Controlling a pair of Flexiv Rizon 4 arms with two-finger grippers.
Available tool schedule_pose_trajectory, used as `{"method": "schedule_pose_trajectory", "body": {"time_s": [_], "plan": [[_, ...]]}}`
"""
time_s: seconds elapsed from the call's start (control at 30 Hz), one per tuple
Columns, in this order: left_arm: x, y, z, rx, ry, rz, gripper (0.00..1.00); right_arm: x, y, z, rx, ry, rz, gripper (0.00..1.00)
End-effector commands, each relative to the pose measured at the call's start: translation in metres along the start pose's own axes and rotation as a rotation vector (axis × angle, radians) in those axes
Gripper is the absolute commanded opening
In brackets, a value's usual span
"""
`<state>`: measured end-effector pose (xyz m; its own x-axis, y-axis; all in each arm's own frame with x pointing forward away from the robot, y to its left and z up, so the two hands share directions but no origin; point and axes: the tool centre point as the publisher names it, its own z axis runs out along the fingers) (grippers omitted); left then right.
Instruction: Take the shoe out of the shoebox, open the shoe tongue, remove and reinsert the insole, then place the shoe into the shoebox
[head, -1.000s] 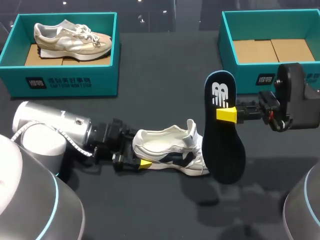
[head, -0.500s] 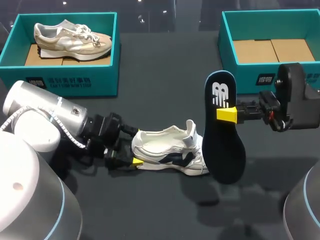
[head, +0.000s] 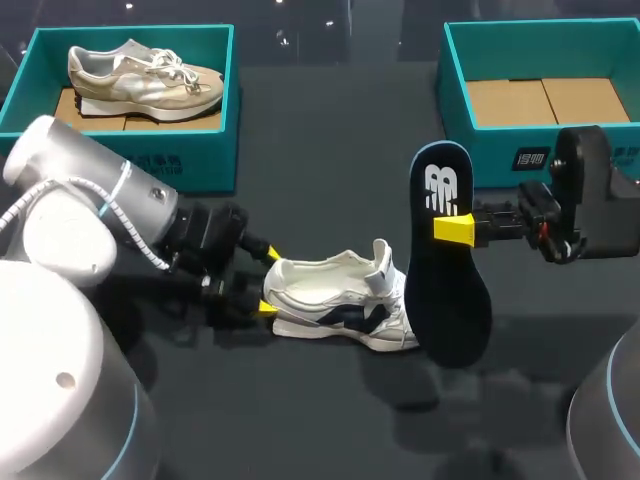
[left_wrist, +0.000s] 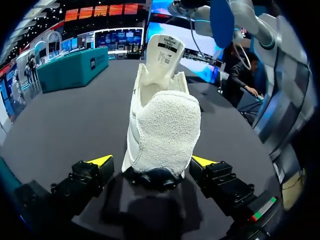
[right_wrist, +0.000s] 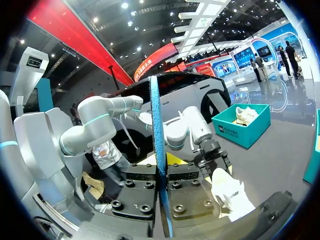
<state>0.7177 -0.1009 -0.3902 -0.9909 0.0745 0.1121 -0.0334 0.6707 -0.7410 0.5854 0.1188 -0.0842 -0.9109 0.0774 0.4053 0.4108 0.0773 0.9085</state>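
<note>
White shoe (head: 335, 300) sits on its sole on the dark tabletop (head: 330, 150), its heel right between the left tool's (head: 268, 280) spread yellow tips, a gap showing on either side, tongue standing tall ahead of them. Across the way, the right tool (head: 455, 230) is clamped tight on the dark blue insole (head: 445, 290), held upright above the tabletop near the shoe's toe end. Just behind that tool sits a teal shoebox (head: 480, 150).

White shoe (head: 335, 300) upright, tongue (head: 383, 262) raised; navy insole (head: 447, 275) vertical beside it.
</note>
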Motion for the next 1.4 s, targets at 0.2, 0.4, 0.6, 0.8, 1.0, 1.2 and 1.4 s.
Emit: {"method": "schedule_pose_trajectory", "body": {"time_s": [0.2, 0.4, 0.6, 0.8, 1.0, 1.2, 1.4], "plan": [[0.001, -0.01, -0.013, -0.258, -0.004, -0.025, 1.0, 0.004, -0.002, 0.0, -0.002, -0.007, 0.0, 0.0], [0.001, -0.01, -0.013, -0.258, -0.004, -0.025, 1.0, 0.004, -0.002, 0.0, -0.002, -0.007, 0.0, 0.0], [0.002, -0.023, -0.014, -0.376, -0.017, -0.049, 1.0, 0.004, -0.002, 0.0, -0.002, -0.007, 0.0, 0.0], [0.004, -0.038, -0.019, -0.475, -0.018, -0.067, 1.0, 0.004, -0.002, 0.0, -0.002, -0.007, 0.0, 0.0], [0.008, -0.046, -0.019, -0.553, -0.022, -0.03, 1.0, 0.004, -0.002, 0.0, -0.002, -0.007, 0.0, 0.0], [0.013, -0.046, -0.016, -0.6, -0.005, 0.001, 1.0, 0.004, -0.002, 0.0, -0.002, -0.007, 0.0, 0.0], [0.013, -0.045, -0.015, -0.619, -0.009, 0.011, 1.0, 0.004, -0.002, 0.0, -0.002, -0.007, 0.0, 0.0]]}}
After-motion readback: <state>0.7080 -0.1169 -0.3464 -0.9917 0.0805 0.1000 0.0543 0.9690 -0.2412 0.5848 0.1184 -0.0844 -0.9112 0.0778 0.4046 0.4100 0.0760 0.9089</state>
